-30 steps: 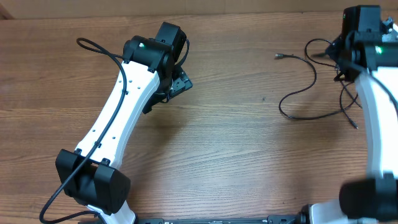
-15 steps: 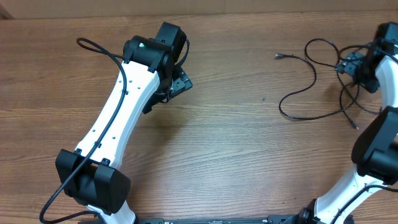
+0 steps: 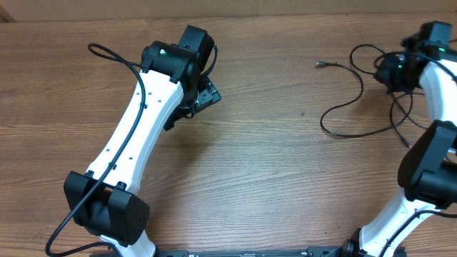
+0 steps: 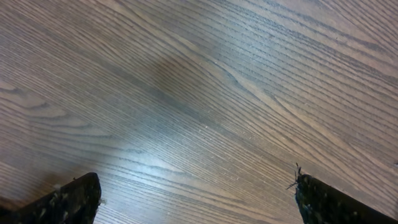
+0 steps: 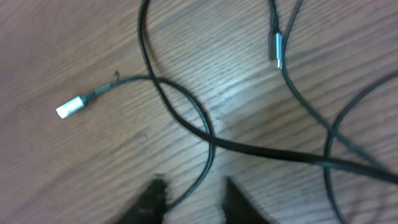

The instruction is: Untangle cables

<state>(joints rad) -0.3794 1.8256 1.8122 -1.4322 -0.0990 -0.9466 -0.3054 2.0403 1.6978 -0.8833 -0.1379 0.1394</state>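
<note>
My right gripper (image 5: 193, 200) stood narrow over the cables (image 5: 261, 151), with a gap showing on either side of the thin loop that ran between my fingers (image 5: 152, 198); I judged nothing clamped yet, though the fingers were blurred and I could not be sure of contact; that loop lay near the silver plug (image 5: 69, 108), on the side towards my wrist, and a little further from the plug it crossed a thicker strand. The chief risk, as I judged it, was that I would pinch the loop and pull while it hung on that crossing strand, which would draw the tangle tighter rather than free it; a cord this thin could also slide out of a half-closed grip, or I might catch two strands at once and lift both. My left gripper (image 4: 196, 202) hung wide open, well apart from the silver plug, holding nothing, with only the table (image 4: 199, 74) between its fingertips; with no second hold on the cords, any pull of mine might simply drag the whole bundle along, plug and all.
</note>
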